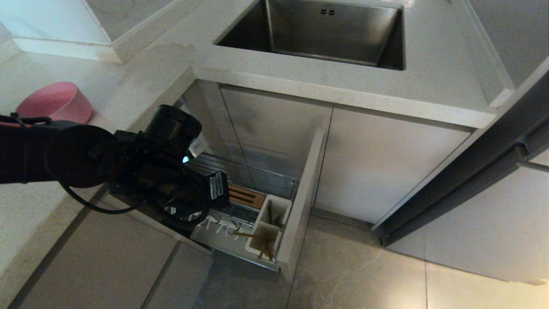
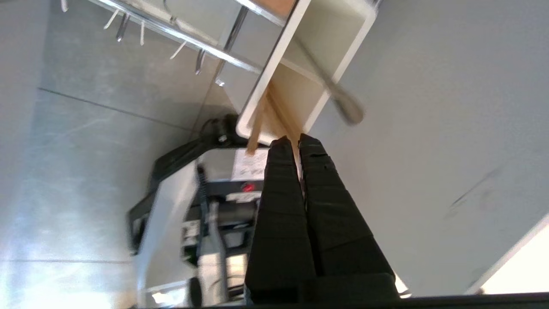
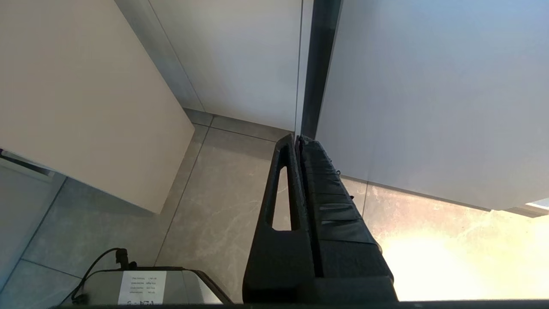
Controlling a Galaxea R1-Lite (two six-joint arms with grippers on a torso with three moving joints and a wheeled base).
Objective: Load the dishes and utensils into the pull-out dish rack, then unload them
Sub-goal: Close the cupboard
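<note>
two black fingers of the left pincer are pressed together at the mouth of the white utensil cup, and in the left wrist view a thin wooden stick runs between their tips, so the pincer reads as clenched on one of the chopsticks. its mate leans against the cup's rim just beside it, apparently outside the grip. the spoon leans out over the cup's far rim, close by.

judging from this, the step in hand is lifting the chopsticks out of the cup, part of unloading. to do it well the pincer should draw the stick out along its own lean, not sideways, so it does not lever against the rim or knock the spoon. the hold is at the very tips on a slim stick, so a slow, steady pull suits it; the stick could twist or slip. the loose chopstick would likely need its own pick.

from the head view the pull-out dish rack is drawn open from under the left counter, with the left arm reaching down over it. the pink bowl sits on the tabletop at the left, well apart from the rack. the plate is not in view. the right pincer is held well above the floor with its fingers pressed shut, idle.
</note>
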